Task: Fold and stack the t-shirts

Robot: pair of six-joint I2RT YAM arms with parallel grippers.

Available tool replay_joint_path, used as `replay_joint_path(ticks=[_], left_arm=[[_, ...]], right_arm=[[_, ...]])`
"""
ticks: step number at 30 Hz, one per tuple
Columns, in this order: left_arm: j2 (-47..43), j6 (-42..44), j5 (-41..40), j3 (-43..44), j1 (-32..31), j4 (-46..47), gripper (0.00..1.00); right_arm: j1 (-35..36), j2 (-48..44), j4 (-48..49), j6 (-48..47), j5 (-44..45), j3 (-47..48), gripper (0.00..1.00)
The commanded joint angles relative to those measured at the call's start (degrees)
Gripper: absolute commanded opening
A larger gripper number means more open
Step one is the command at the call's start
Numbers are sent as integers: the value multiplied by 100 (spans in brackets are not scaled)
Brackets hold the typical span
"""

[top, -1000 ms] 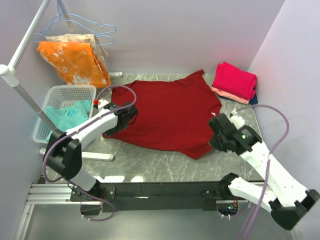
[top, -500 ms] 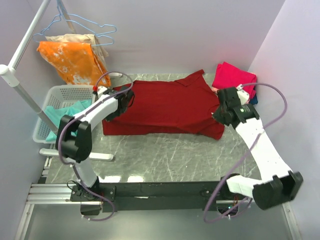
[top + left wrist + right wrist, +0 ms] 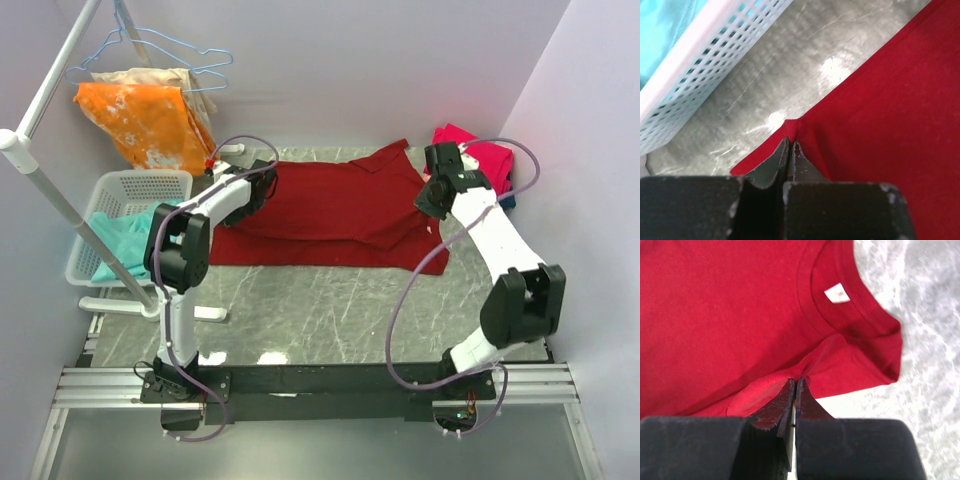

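- The soft, dark red cloth t-shirt [image 3: 330, 215] lay doubled over near the far edge of the grey marbled bench [image 3: 320, 310], long axis left to right, collar toward the far-right corner.
- The left gripper [image 3: 790, 146] had its jaws pinched tight on the t-shirt's left edge.
- The right gripper [image 3: 796, 386] had its jaws pinched tight on cloth beside the collar.

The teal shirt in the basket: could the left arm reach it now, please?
Probably not yet: the left hand is shut on the edge of the maroon shirt. The open-topped basket lies nearby, nothing between.

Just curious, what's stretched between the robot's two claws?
The dark red t-shirt, pinched by the left gripper and right gripper, seen in the top view.
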Motion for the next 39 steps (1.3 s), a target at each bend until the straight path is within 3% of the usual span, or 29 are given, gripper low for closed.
replay_joint_path(ticks=[1,12,13,15,16,17,22,24,30,39], left_arm=[[149,278,-168,450,128,96,1],[730,515,-115,1039,304,149,1],[773,541,-80,1057,313,175,9],[853,612,-36,1066,339,210,24],[870,612,-36,1074,348,228,43],[870,629,-27,1066,366,237,58],[669,691,-80,1004,462,369,93],[554,726,-89,1013,471,351,95],[107,717,157,522,419,281,98],[-729,612,394,-823,-82,272,98]], right_arm=[[-104,394,266,-119,-28,530,0],[-262,1431,214,-171,-275,1251,0],[-245,1510,179,-163,-283,1382,0],[-271,1791,196,-215,-397,1541,14],[-288,1906,301,-250,-493,1707,25],[-314,2072,424,-285,-608,1761,43],[-490,2319,1600,-198,-1426,1998,47],[-482,2425,1629,-224,-1426,2209,47],[-438,2628,321,-470,-1268,2685,47],[-86,1328,-23,-655,-697,586,48]])
